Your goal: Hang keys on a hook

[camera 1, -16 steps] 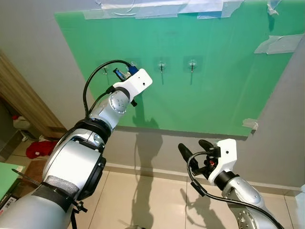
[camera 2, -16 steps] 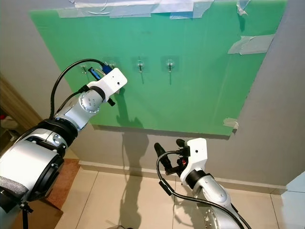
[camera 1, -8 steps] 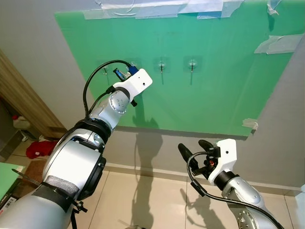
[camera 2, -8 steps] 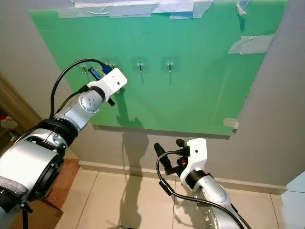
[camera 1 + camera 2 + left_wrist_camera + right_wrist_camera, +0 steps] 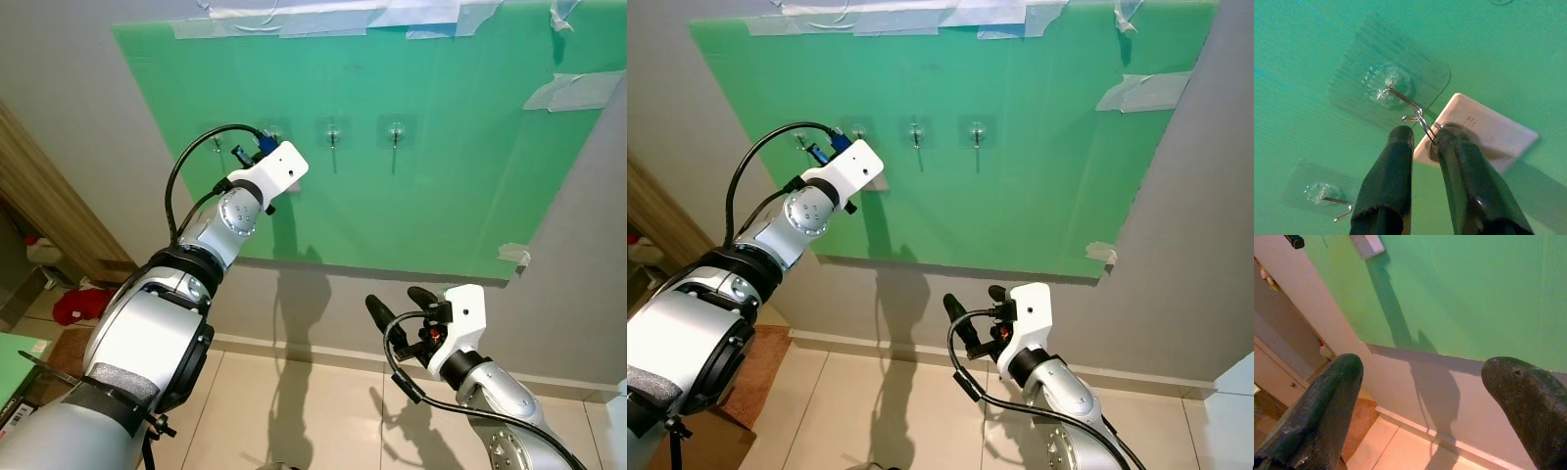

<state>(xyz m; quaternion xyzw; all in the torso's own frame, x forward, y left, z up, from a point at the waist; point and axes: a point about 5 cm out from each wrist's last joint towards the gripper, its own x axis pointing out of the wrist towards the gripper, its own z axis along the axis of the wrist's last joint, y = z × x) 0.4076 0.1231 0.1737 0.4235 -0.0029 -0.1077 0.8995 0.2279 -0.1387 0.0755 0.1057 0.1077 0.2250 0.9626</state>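
Note:
A green board (image 5: 441, 186) on the wall carries a row of clear stick-on hooks. My left arm (image 5: 235, 206) reaches up to the second hook from the left (image 5: 1386, 85). In the left wrist view my left gripper (image 5: 1422, 134) has its fingers slightly apart at that hook's wire tip, with the keys' white tag (image 5: 1488, 134) hanging by its ring from the hook. The tag (image 5: 874, 181) shows just below the wrist. Two free hooks (image 5: 333, 133) (image 5: 395, 130) lie to the right. My right gripper (image 5: 397, 302) is held low in front of the wall, open with nothing in it.
A wooden door frame (image 5: 49, 206) runs along the left, with a red cloth (image 5: 78, 305) on the floor beside it. Tape strips (image 5: 573, 90) hold the board's edges. Beige tiled floor (image 5: 294, 401) lies below.
My left gripper has shifted slightly left against the board, and the white tag now shows below the wrist. The right arm has stayed put.

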